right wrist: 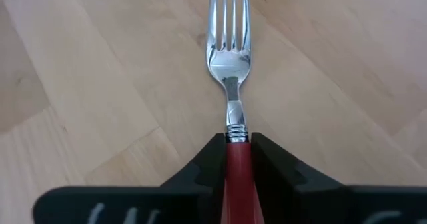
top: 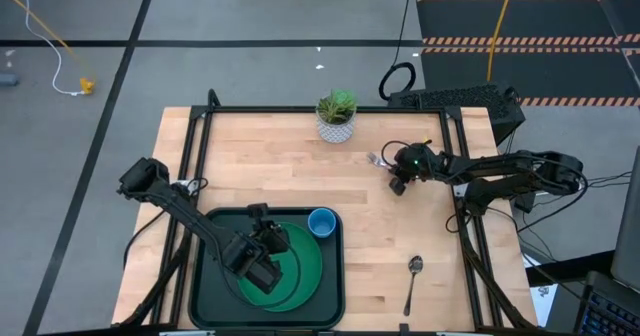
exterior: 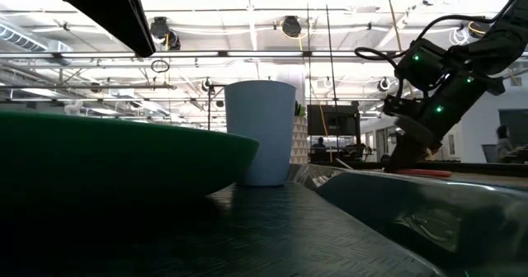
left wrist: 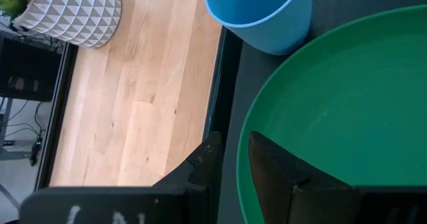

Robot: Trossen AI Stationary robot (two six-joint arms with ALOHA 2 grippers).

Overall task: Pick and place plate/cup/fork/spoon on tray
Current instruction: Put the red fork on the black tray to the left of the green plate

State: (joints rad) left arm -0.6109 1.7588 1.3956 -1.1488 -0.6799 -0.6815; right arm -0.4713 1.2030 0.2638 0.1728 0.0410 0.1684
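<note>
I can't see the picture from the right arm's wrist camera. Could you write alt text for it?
The right gripper is shut on the red handle of a metal-tined fork, which lies flat on the pale wooden table. Its silver tines point straight away from the camera. Nothing else is in the shot.

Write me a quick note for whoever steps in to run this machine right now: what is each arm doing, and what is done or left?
Right pincer: shut on the red handle of the metal-tined fork, which lies on the wooden table near the white patterned plant pot.
Left pincer: over the large dark rectangular tray, its fingers nearly together well above the rim of the round green plastic plate; it grips nothing.
Done: plate and small light-blue cup sit in the tray.
Left: fork, then the slim all-silver spoon on the table, right of the tray.
</note>
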